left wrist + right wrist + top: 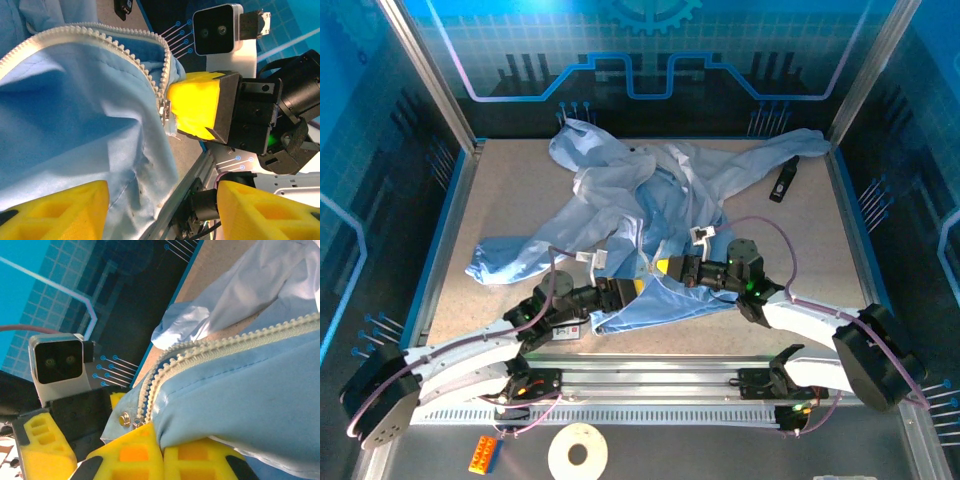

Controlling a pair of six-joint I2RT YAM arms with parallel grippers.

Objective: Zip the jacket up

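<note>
jacket (240,400) hem pinched between right gripper (161,456) fingers (125,455).

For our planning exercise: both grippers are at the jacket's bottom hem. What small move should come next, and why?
Probably close the left gripper on the jacket: its fingers stand apart around the fabric, while the right gripper already pinches beside the zipper.
</note>
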